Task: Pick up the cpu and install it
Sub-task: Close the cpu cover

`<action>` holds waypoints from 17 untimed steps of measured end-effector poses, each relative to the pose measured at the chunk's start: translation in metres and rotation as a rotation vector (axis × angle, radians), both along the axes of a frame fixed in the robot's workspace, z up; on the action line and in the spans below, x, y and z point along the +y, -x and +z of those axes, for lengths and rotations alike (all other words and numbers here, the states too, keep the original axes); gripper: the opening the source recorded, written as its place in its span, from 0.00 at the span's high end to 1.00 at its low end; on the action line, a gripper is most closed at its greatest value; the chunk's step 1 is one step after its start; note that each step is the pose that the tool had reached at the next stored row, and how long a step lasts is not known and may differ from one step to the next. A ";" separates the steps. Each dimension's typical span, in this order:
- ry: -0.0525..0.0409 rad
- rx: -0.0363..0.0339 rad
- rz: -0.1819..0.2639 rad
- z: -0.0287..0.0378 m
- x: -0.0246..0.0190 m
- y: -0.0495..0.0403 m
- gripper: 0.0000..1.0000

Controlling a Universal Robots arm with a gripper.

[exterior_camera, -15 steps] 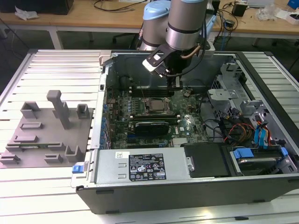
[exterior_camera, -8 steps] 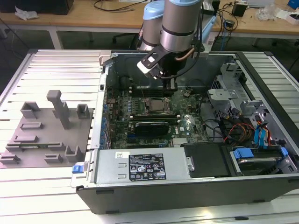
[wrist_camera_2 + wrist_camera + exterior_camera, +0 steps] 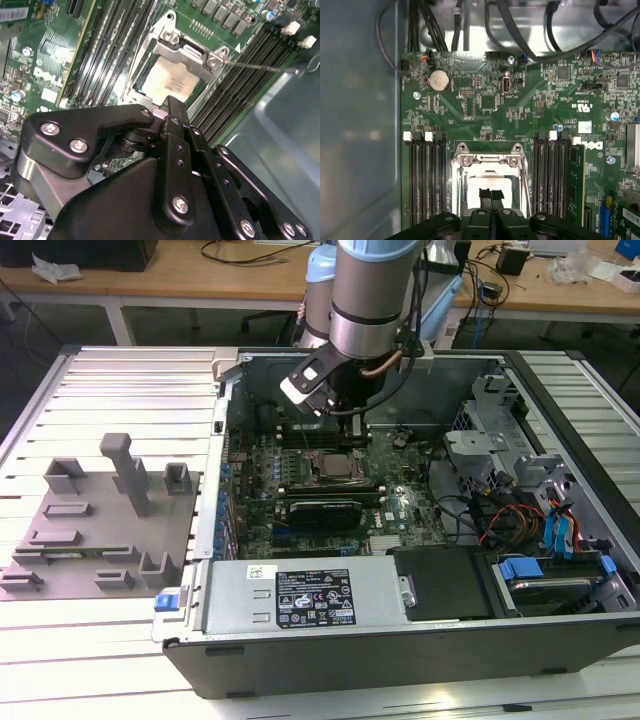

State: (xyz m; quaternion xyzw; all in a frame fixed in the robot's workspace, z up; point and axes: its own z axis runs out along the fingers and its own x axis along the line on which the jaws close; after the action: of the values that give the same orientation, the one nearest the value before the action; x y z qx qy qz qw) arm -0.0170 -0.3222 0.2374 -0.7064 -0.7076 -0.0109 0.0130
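silver slatted table (image 3: 110,390), wooden desks (image 3: 200,278) behind; cpu (image 3: 471,194) in socket (image 3: 487,160) under closed gripper (image 3: 490,194).

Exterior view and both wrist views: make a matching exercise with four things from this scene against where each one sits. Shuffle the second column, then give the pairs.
1. cpu
2. gray tray
3. gripper
4. coin battery

A. on the slatted table, to the exterior view's left of the computer case
B. round and silvery, on the green motherboard
C. lying inside the metal socket frame
D. just over the socket, shut

Pairs: 1-C, 2-A, 3-D, 4-B
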 end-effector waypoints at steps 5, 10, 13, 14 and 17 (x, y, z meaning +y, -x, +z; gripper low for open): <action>0.0001 0.0001 0.000 -0.0021 -0.0001 0.0026 0.89; 0.0002 0.0001 0.032 -0.0022 -0.0001 0.0027 0.89; 0.0002 0.0000 0.108 -0.0022 -0.0001 0.0027 0.89; 0.0004 0.0000 0.145 -0.0022 -0.0001 0.0027 0.89; 0.0004 0.0000 0.219 -0.0022 -0.0001 0.0027 0.89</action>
State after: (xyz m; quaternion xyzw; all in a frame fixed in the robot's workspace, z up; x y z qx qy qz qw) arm -0.0196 -0.3222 0.2352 -0.6249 -0.7805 -0.0093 0.0140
